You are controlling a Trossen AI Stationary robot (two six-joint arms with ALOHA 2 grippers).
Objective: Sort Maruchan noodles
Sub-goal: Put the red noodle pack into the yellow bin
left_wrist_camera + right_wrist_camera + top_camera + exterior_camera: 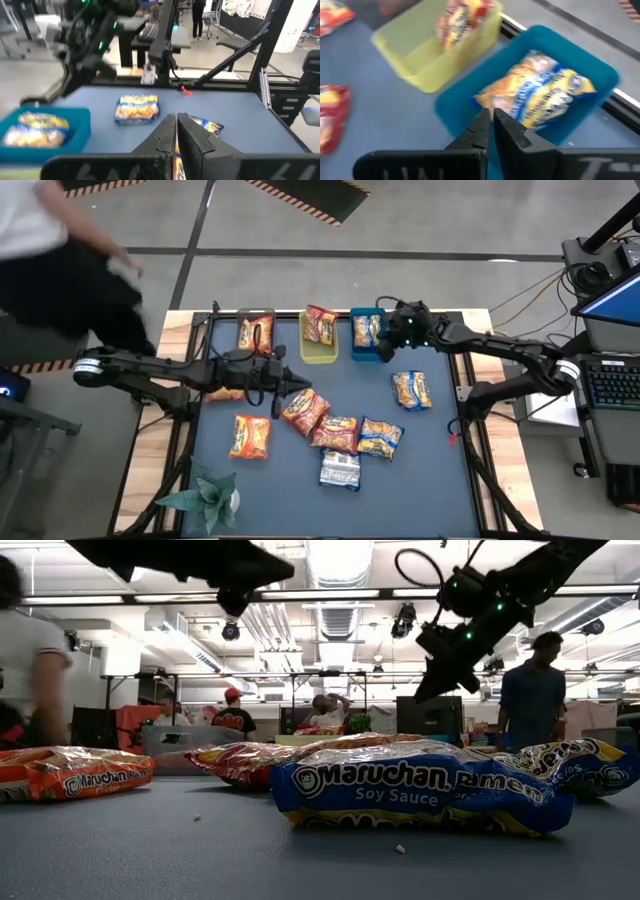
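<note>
Maruchan packets lie flat on the blue table mat: an orange one point(250, 436), two red ones point(305, 410) point(335, 433), two blue-and-yellow ones point(380, 438) point(411, 390), a silvery one point(340, 470), and an orange one point(225, 392) partly under my left arm. My left gripper point(297, 384) point(176, 125) is shut and empty, held above the mat beside the red packet. My right gripper point(385, 342) point(491, 119) is shut and empty, held above the blue bin point(367, 352), which holds a blue-and-yellow packet point(540, 92).
A grey bin point(255, 315) with an orange packet and a yellow bin point(320, 358) with a red packet stand beside the blue bin along the far edge. A green plant point(205, 495) stands at the near left corner. A person point(50, 260) stands beyond the far left corner.
</note>
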